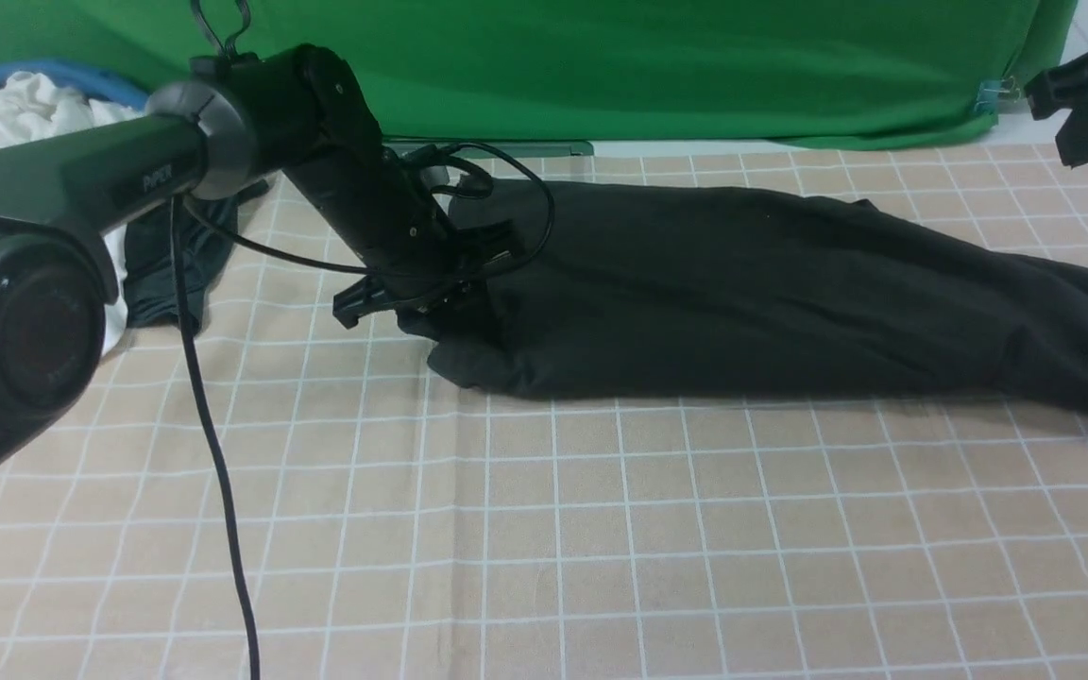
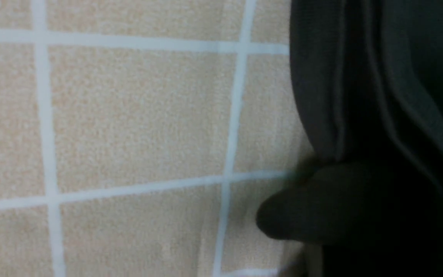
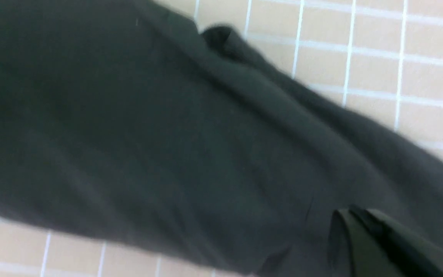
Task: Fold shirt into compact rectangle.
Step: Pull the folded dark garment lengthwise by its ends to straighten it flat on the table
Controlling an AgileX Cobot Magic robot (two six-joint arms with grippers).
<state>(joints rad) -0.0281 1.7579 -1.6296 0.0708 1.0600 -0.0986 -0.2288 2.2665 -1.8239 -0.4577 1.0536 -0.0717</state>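
Note:
The black shirt [image 1: 790, 293] lies stretched in a long band across the checked cloth, from the middle to the right edge. No print shows on it. My left gripper [image 1: 483, 331] comes down onto its bunched left end, jaws narrow and pinching the cloth. In the left wrist view one dark finger [image 2: 302, 207] sits at the shirt's folded edge [image 2: 360, 96]; the other finger is lost in the dark fabric. My right gripper [image 1: 1087, 104] hangs high at the far right, clear of the table. In its own view it [image 3: 354, 217] is shut and empty above the shirt [image 3: 167, 134].
A white garment [image 1: 6, 113] is heaped at the back left, and a smaller dark garment [image 1: 166, 264] lies under the left arm. A green backdrop [image 1: 648, 66] closes the far side. A black cable [image 1: 213, 453] hangs over the checked tablecloth [image 1: 601, 529].

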